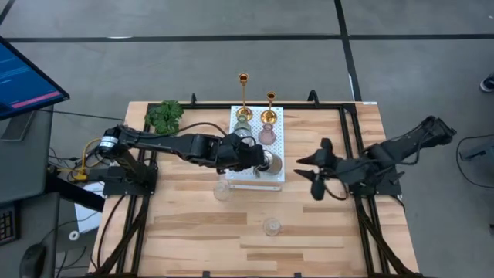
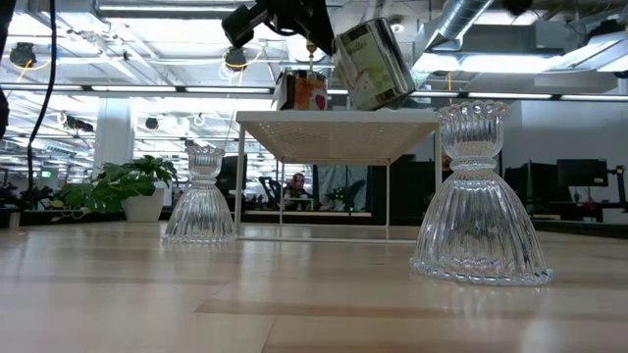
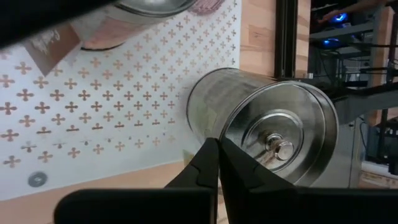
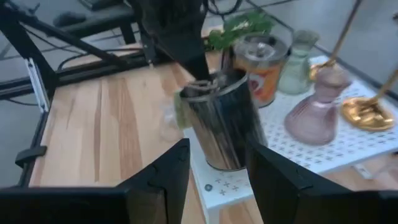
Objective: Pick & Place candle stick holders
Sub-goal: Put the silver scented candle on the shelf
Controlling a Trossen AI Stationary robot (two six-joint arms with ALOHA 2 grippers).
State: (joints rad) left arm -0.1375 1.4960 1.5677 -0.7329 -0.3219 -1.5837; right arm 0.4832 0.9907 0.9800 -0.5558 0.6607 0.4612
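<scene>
The left gripper (image 1: 261, 160) is at the centre of the high view, over the lower right corner of the white dotted board (image 1: 276, 122). Its fingers (image 3: 214, 163) are fully closed on the rim of a silvery cylindrical holder (image 1: 269, 162). In the low view this silvery holder (image 2: 371, 61) hangs tilted above the board's top, at the upper centre of the frame.

The right gripper (image 1: 307, 173) is at centre right of the high view, just right of the board, well clear of the silvery holder. Its fingers (image 4: 163, 174) stand apart and hold nothing.

On the board, in the upper centre of the high view:
- two gold candlesticks (image 1: 243, 96), at the far edge;
- a pinkish glass holder (image 1: 267, 136), below the right candlestick;
- a greenish glass holder (image 1: 243, 131), to its left.

Two clear glass holders stand on the wooden table (image 1: 185, 224): one (image 1: 222, 190) just below the board's lower left corner, the other (image 1: 272, 226) lower, near the centre bottom. A leafy plant (image 1: 165, 114) sits left of the board.
</scene>
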